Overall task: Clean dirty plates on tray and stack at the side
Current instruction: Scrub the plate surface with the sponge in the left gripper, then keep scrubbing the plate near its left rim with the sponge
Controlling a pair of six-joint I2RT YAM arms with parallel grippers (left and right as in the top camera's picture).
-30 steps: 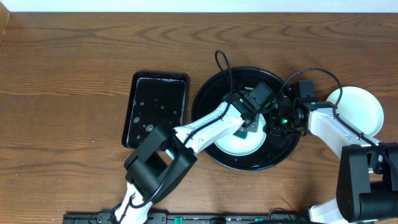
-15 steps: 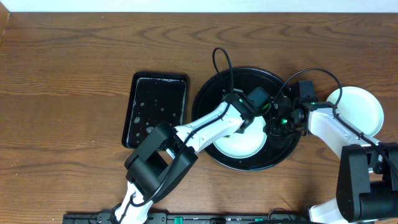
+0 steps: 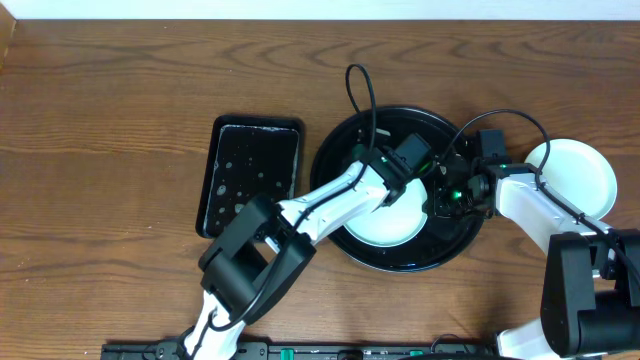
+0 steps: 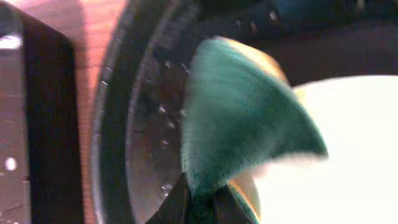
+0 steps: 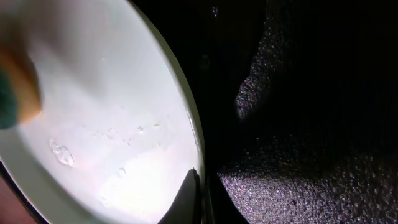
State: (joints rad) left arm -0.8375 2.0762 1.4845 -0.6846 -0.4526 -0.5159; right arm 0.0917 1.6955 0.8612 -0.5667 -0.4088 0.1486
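Note:
A pale plate (image 3: 388, 225) lies in the round black tray (image 3: 345, 150). My left gripper (image 3: 408, 190) is shut on a green and yellow sponge (image 4: 242, 124) and holds it over the plate's upper edge (image 4: 336, 149). My right gripper (image 3: 440, 195) is shut on the right rim of that plate (image 5: 112, 124), one finger (image 5: 189, 196) inside the rim. The sponge shows at the left edge of the right wrist view (image 5: 15, 93). A second pale plate (image 3: 578, 177) rests on the table right of the tray. Water drops lie on the held plate.
A smaller rectangular black tray (image 3: 250, 175) with wet specks lies left of the round tray; it also shows in the left wrist view (image 4: 37, 124). The wooden table (image 3: 120, 100) extends far left and to the back. Cables loop above the round tray.
My left gripper has moved the sponge up and back across the plate, from its middle toward its upper edge. The right gripper has kept hold of the rim.

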